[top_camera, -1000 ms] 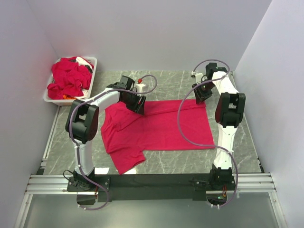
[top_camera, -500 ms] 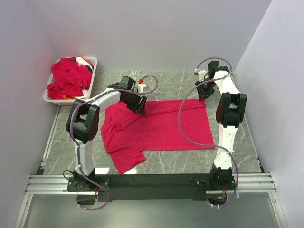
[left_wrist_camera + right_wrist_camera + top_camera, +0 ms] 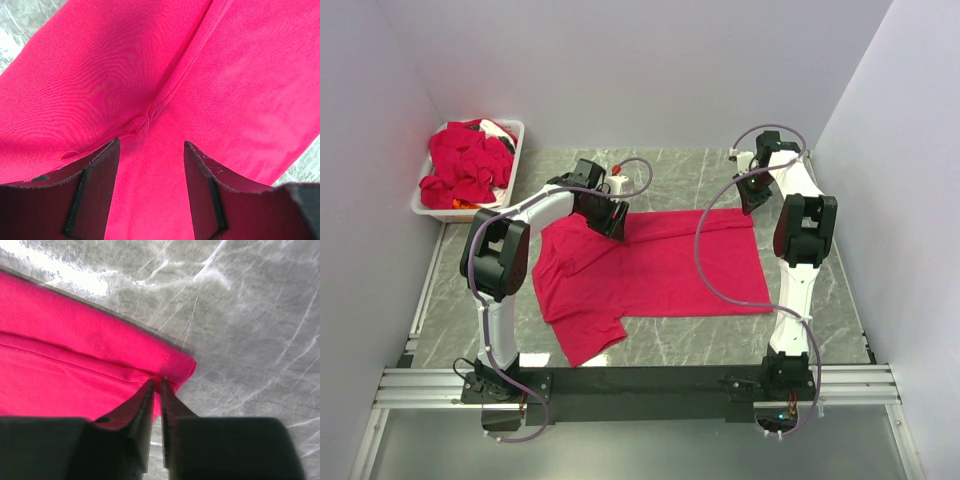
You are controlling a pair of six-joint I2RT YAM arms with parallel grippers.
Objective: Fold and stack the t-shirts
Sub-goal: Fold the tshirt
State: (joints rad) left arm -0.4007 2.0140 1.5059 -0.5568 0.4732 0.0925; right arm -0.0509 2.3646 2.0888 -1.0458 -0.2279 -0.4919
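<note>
T-shirt corner, pinched only at the very tips of the right gripper, could slip on lifting; left gripper stands apart.

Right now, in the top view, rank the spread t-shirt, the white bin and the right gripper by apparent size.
1. spread t-shirt
2. white bin, farther from the camera but clearly second
3. right gripper
</note>
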